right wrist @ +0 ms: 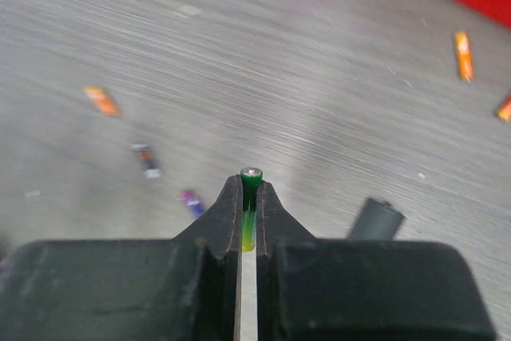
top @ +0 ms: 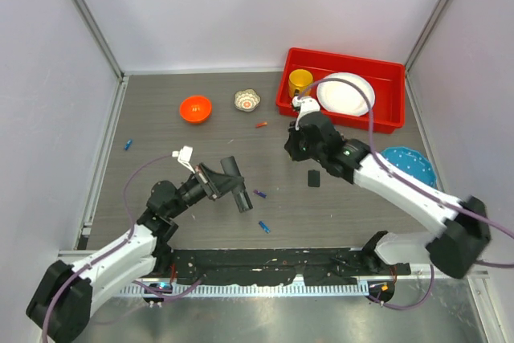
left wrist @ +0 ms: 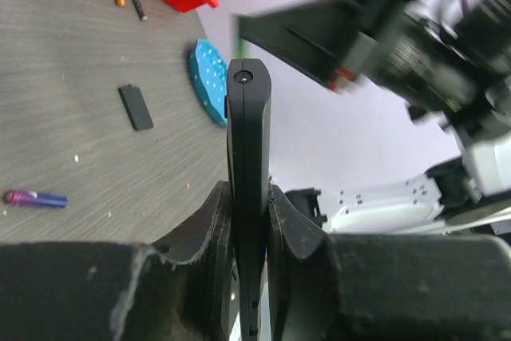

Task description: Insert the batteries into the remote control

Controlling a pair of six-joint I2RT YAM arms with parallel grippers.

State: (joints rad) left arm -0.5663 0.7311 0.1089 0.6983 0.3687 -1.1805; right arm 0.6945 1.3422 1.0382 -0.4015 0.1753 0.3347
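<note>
Two things need to meet here: the remote control (left wrist: 248, 117) and one green battery (right wrist: 251, 183). The left jaws are clenched on the middle of the remote, which juts up and away from them above the near-left tabletop (top: 201, 138). The left wrist view shows it edge-on, so I cannot tell which way its slot faces. The right jaws are pinched shut on the battery, gripping its lower half, with the silver cap poking out past the tips. They hang over the middle of the tabletop, just near of the red bin (top: 385, 122) and well apart from the remote.

To do this well, I would first turn the remote so its open back faces the right arm. The battery should then be laid parallel to the slot before it closes in, not pushed in tip first at an angle. With so little of the battery showing, the tips may foul the slot walls, so a slow, shallow approach seems wise. The left grip should hold firm against the push.

A small black rectangular piece (top: 313, 178), possibly the cover, lies flat between the arms. A purple battery (top: 259, 193) and a blue battery (top: 263, 226) lie loose nearby.
</note>
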